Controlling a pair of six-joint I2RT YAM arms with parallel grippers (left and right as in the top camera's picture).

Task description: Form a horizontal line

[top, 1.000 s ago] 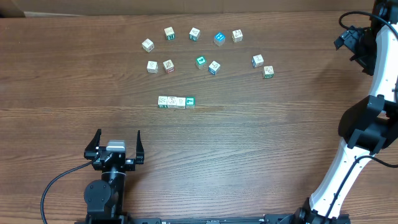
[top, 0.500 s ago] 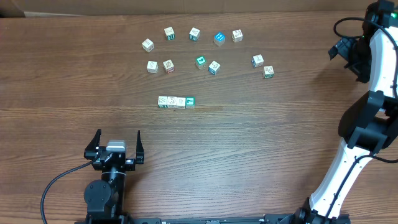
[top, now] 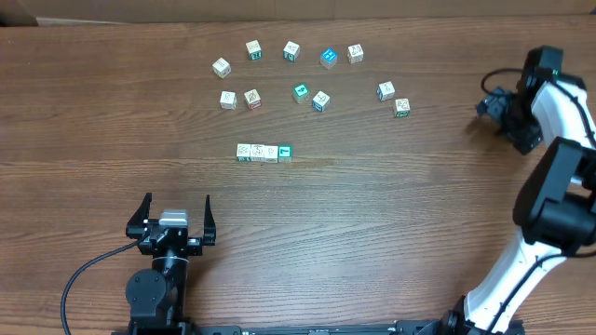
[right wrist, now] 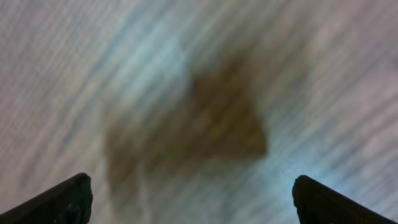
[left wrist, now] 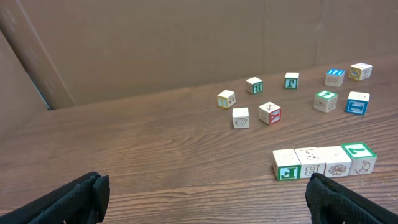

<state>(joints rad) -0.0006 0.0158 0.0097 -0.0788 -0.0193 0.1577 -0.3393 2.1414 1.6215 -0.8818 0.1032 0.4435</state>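
Horizontal line: seemingly 4 cubes, teal-ended

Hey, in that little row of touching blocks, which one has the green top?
The end cube at the overhead view's right end of the horizontal line. Its top is teal-green; the other three are pale on top.

The overhead camera looks straight down on the whole table. The left wrist looks low across it, sharing the row of cubes; the right wrist faces blurred wood, close up.
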